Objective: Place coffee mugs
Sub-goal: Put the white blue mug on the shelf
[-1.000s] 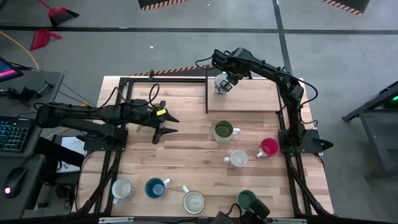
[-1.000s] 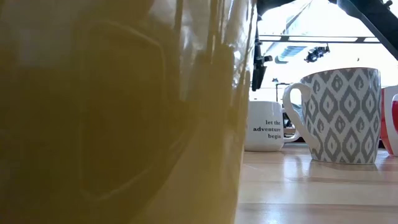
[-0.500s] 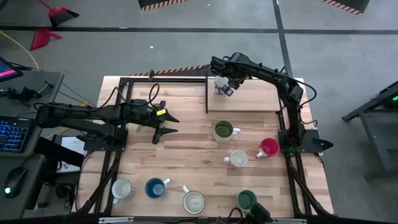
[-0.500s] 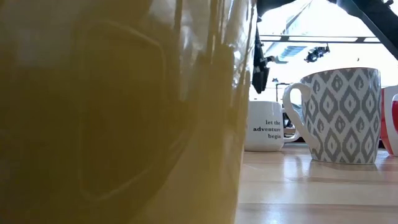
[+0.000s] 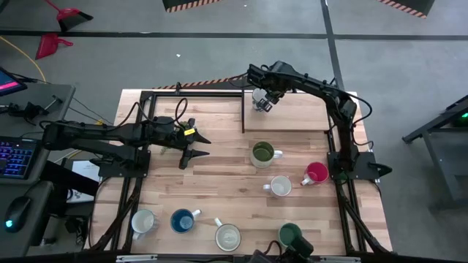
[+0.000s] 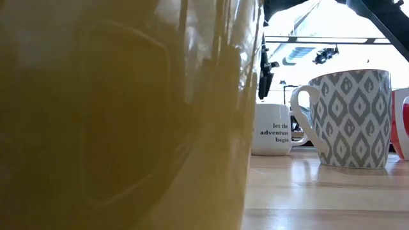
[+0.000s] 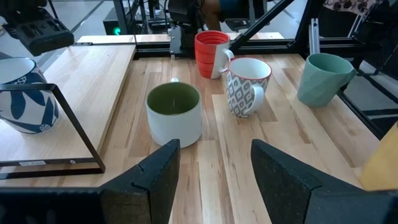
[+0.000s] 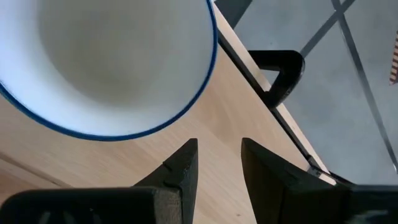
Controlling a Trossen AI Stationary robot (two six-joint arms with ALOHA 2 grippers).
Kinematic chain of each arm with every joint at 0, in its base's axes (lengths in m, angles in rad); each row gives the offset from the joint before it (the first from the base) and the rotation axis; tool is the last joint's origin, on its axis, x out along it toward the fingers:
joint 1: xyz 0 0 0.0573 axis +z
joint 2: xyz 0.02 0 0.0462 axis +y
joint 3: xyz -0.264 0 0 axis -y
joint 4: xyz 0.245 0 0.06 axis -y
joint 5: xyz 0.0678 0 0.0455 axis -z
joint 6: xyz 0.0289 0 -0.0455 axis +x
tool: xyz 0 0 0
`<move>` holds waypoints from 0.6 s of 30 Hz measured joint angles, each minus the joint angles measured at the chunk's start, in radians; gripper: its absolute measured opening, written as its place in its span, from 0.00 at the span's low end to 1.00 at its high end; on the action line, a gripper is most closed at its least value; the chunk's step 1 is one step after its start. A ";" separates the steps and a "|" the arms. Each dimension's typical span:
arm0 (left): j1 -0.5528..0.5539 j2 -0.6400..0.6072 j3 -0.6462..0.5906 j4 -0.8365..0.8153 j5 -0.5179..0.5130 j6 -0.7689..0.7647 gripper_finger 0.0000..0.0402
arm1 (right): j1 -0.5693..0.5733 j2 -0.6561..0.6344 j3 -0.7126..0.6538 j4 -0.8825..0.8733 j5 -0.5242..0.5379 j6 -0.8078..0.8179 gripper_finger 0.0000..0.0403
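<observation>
While one white blue-rimmed ceramic mug (image 5: 259,98) sits placed, right gripper (image 5: 268,102) jaws apart beside it, seven remain; left gripper (image 5: 191,145) gapes idle.

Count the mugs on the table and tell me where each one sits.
8. On the raised board at the back: white-and-blue mug. Mid-table: olive mug, patterned mug, red mug. Front edge: white mug, blue mug, cream mug, teal mug. None seems hidden.
</observation>
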 joint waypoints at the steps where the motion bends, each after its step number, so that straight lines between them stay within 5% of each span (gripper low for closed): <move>1: 0.000 0.000 0.000 0.000 0.000 0.000 0.46 | 0.000 0.000 0.000 0.002 -0.003 0.000 0.26; 18: 0.000 0.000 0.000 0.000 0.000 0.000 0.46 | 0.000 0.000 0.000 0.118 -0.051 -0.045 0.26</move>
